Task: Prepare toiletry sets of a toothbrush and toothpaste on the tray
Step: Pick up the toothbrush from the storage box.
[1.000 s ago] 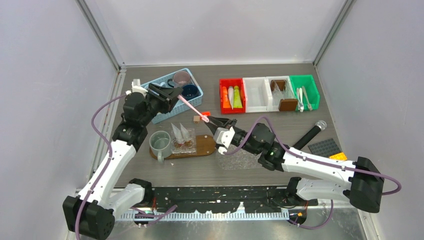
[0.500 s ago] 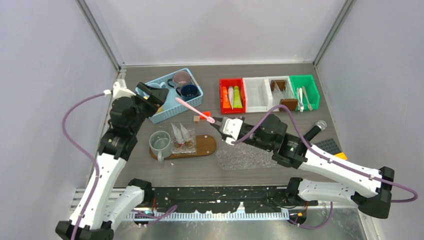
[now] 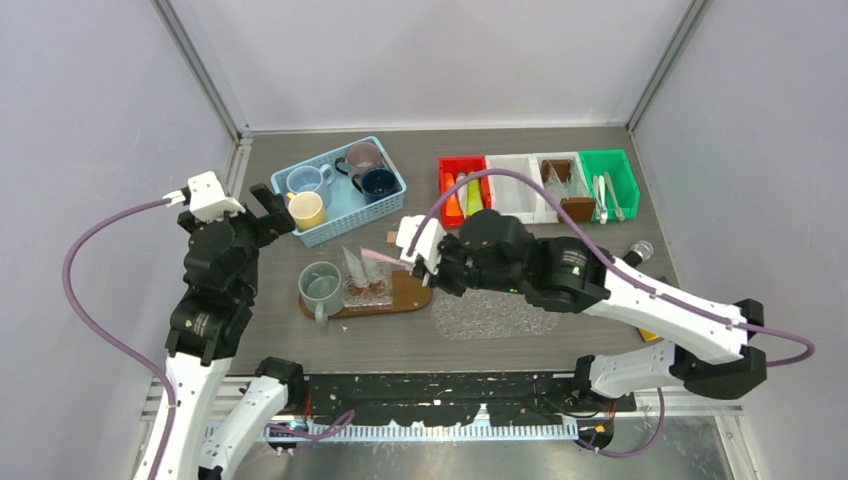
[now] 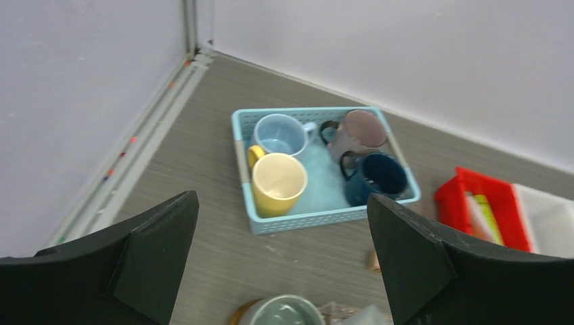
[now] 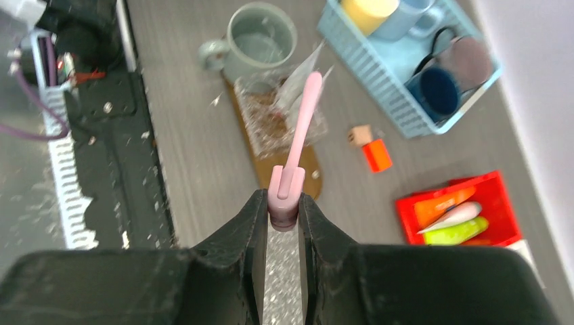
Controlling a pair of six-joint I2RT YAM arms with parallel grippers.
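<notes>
- Two arms work over a grey counter (image 3: 420, 340); the left one is drawn back toward the left wall, the right one reaches across to the middle.
- Left end effector (image 4: 281, 203): its fingers are spread wide with nothing between them, and its wrist view looks down on the blue basket (image 4: 304, 220).
- Four mugs sit in that basket: light blue mug (image 4: 279, 133), cream-yellow mug (image 4: 279, 179), mauve mug (image 4: 362, 128), navy mug (image 4: 382, 175).
- Right end effector (image 5: 283, 203): pinched tight on the butt end of the pink toothbrush (image 5: 302, 122).
- The toothbrush juts straight out from the fingers, over the wooden tray (image 5: 311, 172), its far end above the clear packets (image 5: 298, 88); whether it touches them cannot be told.
- A grey-green mug (image 5: 261, 35) stands upright on the tray's left end, just beside the packets.
- Toothpaste tubes (image 5: 457, 217), one orange, one white, one green, lie side by side in the red bin (image 3: 447, 190), well apart from the tray.
- A small orange block (image 5: 377, 154) and a brown block (image 5: 359, 135) lie on the counter between basket and tray.
</notes>
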